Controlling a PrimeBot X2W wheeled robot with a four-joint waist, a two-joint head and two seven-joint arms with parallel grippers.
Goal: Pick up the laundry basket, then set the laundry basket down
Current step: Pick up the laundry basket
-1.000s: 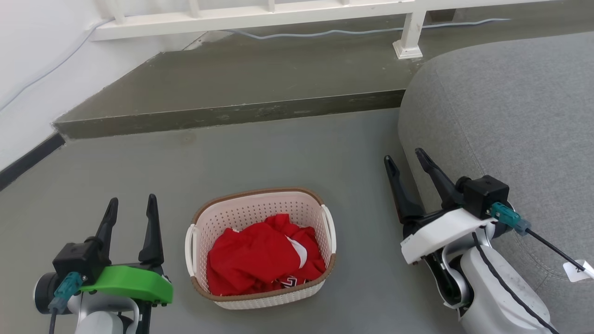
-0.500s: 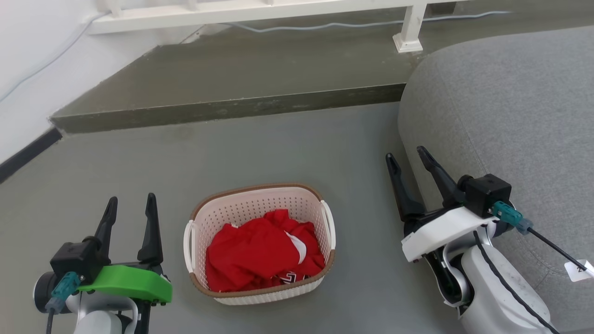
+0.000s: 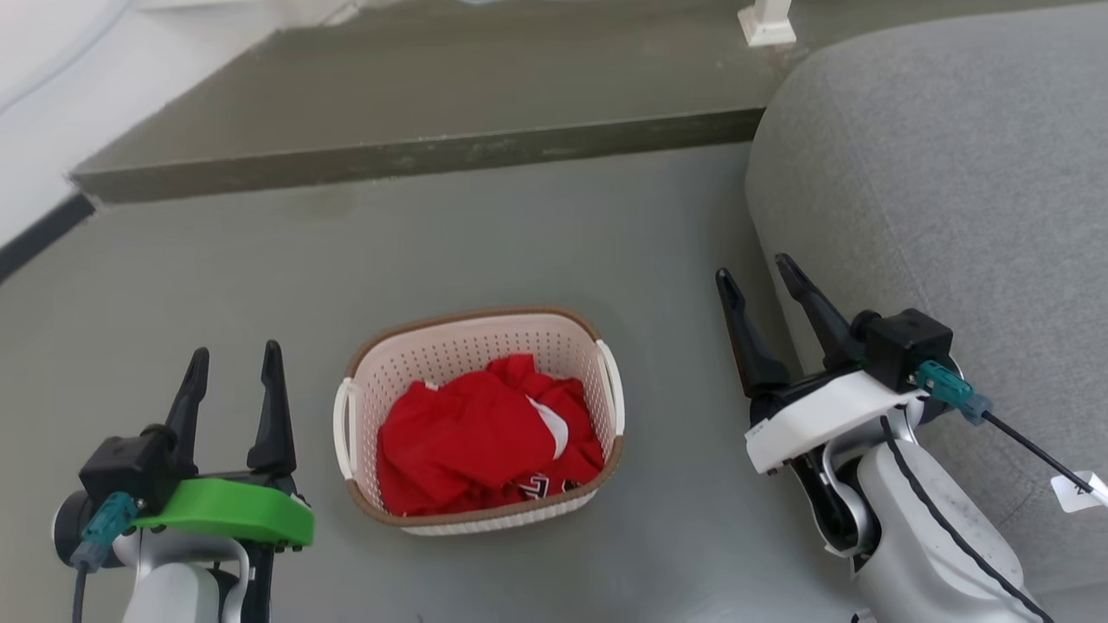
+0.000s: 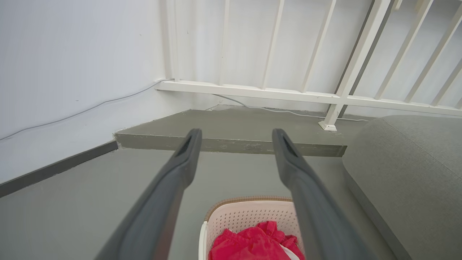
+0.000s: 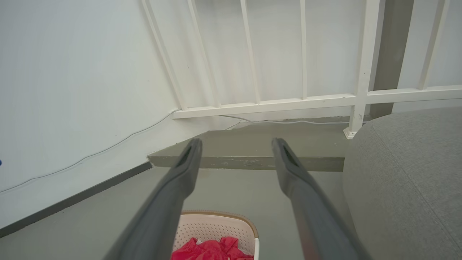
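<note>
1. The laundry basket (image 3: 472, 344) is recorded upright on the grey floor (image 3: 519, 234), between the two grippers and touched by neither.
2. A crumpled red garment (image 3: 467, 433) is seen inside the basket, below the brown rim. White and dark markings are noted on the cloth but are too small to read.
3. A white handle is noted on each short side: the left handle (image 3: 343, 428) and the right handle (image 3: 613, 385).
4. The left gripper (image 3: 235, 353) is seen at the lower left of the head view, near the basket's left side. Its fingers are held apart with nothing between them, pointing up the view.
5. The right gripper (image 3: 753, 268) is seen right of the basket, apart from it, close against the base of the grey sofa (image 3: 935, 173). Its fingers are likewise spread and empty, and are tilted slightly leftward.
6. In the left wrist view, the basket is seen low between the spread fingers (image 4: 169, 187), its right part hidden behind one of them.
7. In the right wrist view, the basket's far rim is seen at the bottom edge between the fingers (image 5: 297, 187).
8. Beyond the basket, a raised step (image 3: 415, 160) is noted, with a white railing (image 4: 288, 95) above it and a thin cable (image 4: 72, 115) along the wall.
</note>
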